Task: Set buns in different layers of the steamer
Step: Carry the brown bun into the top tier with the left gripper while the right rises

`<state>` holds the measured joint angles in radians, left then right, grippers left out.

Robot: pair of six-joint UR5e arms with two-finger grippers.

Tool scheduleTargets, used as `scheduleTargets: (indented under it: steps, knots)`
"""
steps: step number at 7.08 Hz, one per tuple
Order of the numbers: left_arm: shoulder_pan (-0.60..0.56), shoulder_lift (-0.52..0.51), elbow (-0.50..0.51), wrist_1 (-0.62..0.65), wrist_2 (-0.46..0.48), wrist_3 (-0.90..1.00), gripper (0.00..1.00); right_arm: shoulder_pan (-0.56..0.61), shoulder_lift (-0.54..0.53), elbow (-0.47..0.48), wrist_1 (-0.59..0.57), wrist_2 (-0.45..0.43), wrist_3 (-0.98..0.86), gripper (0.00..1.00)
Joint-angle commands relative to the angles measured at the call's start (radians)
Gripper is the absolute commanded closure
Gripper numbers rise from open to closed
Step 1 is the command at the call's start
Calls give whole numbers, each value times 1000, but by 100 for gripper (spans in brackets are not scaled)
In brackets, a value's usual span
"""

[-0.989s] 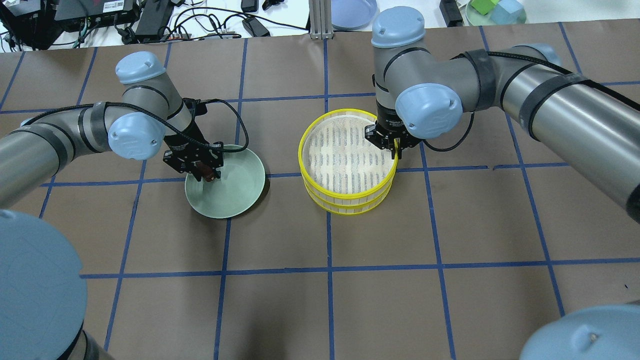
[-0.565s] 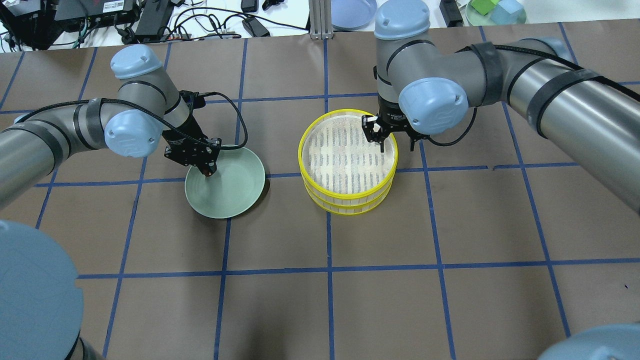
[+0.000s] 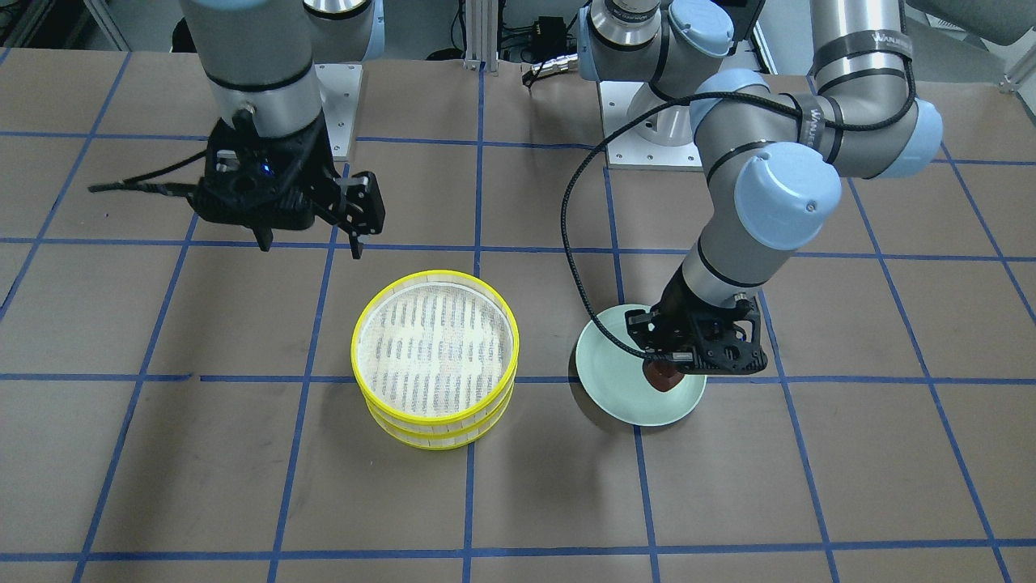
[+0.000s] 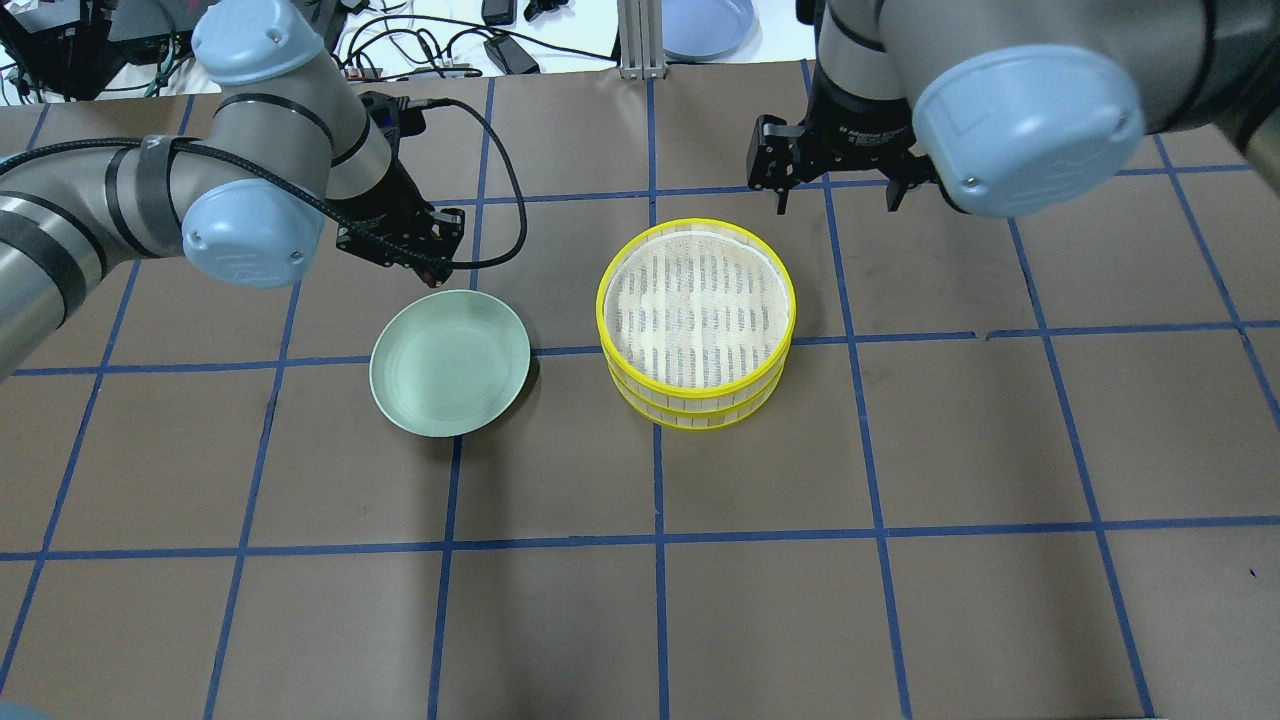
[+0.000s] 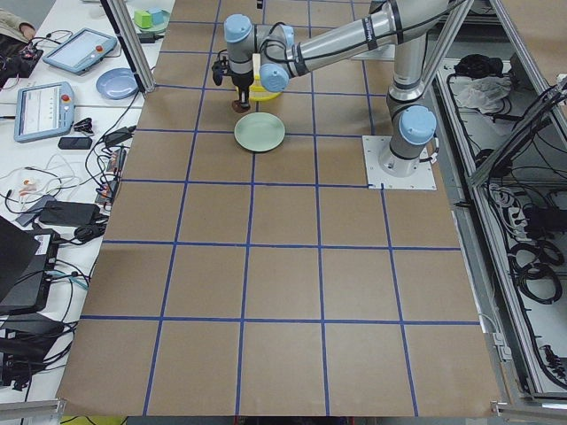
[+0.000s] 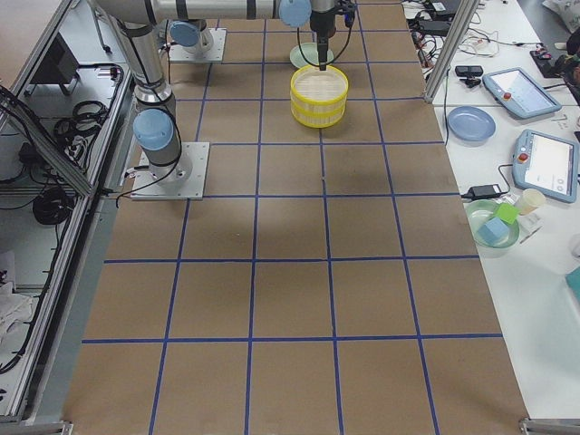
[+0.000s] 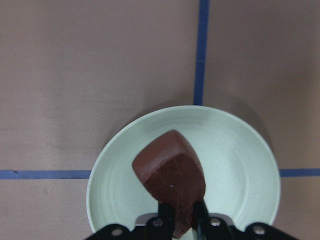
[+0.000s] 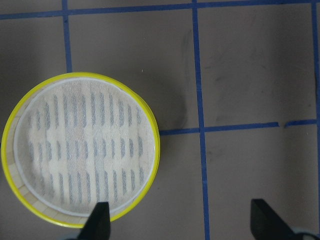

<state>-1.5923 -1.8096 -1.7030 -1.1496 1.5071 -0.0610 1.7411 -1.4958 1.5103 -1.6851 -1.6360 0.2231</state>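
Lighting: bright, even, diffuse, supplied from overhead. Shadows: soft and short, cast beside the steamer [image 4: 601,305] and the dish [image 3: 607,380]. Focus: the table [image 4: 900,450] grid is held sharp; the brown bun [image 7: 170,170] and left gripper [image 7: 182,222] are rendered slightly soft at close range.

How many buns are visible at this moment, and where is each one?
1. The brown bun is gripped by the left gripper, lifted over the green dish. No other bun shows. The top tray of the steamer looks empty, so one may be hidden in a lower tray.
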Motion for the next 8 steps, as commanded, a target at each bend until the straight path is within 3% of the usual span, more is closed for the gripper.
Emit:
scheduleTargets:
  steps: [1,3,4,5,7,8]
  knots:
    - [-163,23,124,-107,5,-234,100,-3,-34,-68,123,5,-40,0]
    - [-282,-2,196,-151,-17,-467,100,-20,-32,-78,122,4,-109,0]
    - [-314,-26,195,-139,-103,-496,100,-85,-34,-79,127,25,-239,0]
    - [-319,-63,186,-115,-138,-519,100,-113,-38,-81,134,69,-240,0]
    - [-371,-117,178,-102,-130,-531,100,-114,-41,-78,146,68,-237,0]
    - [-374,-132,160,-88,-127,-530,39,-112,-41,-76,148,70,-237,0]
